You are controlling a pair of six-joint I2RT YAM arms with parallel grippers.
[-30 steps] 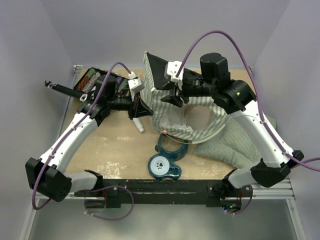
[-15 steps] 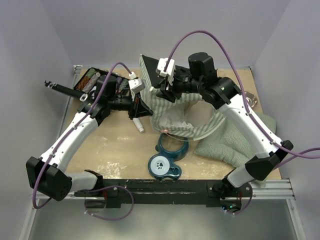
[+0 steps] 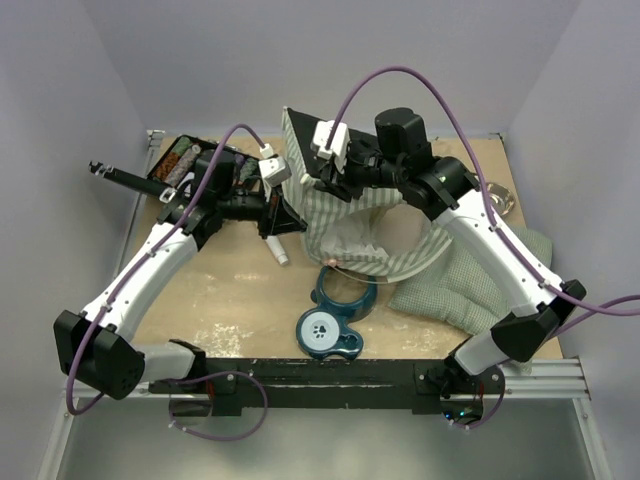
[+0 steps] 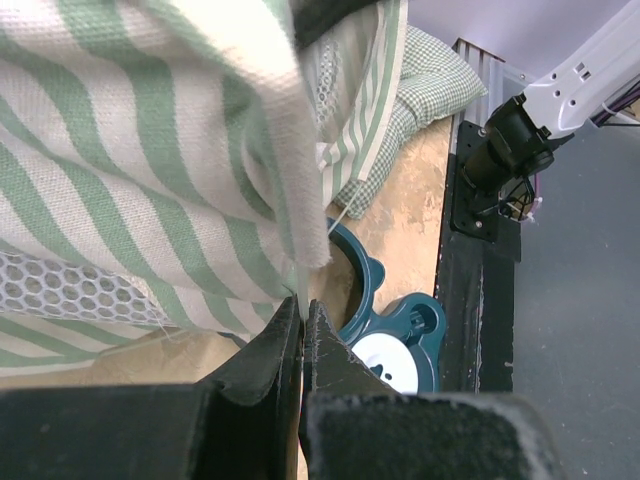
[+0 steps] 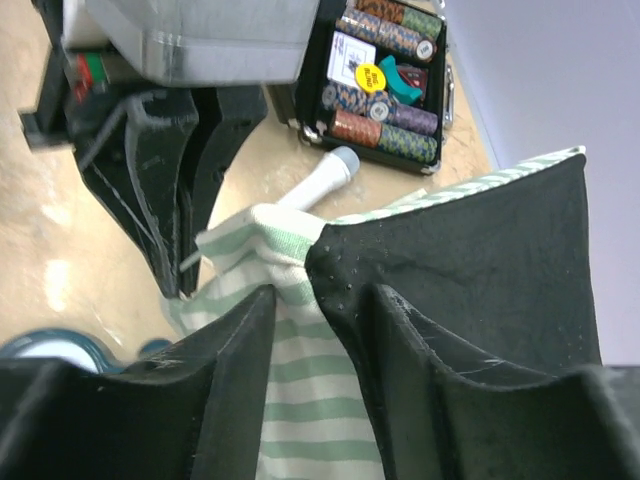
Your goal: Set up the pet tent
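- The counter (image 3: 230, 290) looks crowded. The pet tent (image 3: 325, 225) lies slumped in the upper middle of the overhead view, not yet standing. Its lower edge is just beside the teal bowl stand (image 3: 330, 320), and it touches the checked cushion (image 3: 450, 295) at lower right.
- The right gripper (image 5: 320, 300) has its jaws half apart, straddling the corner of the tent's black floor panel (image 5: 470, 260), with nothing clamped. If it lifts before biting, I'd expect that corner to slip out.
- The left gripper (image 4: 302, 305) has its jaws pressed together, pinching the striped hem on the tent's left side. It's a thin hold, so a hard pull from the other arm could tear it free or drag the tent into the bowl stand.
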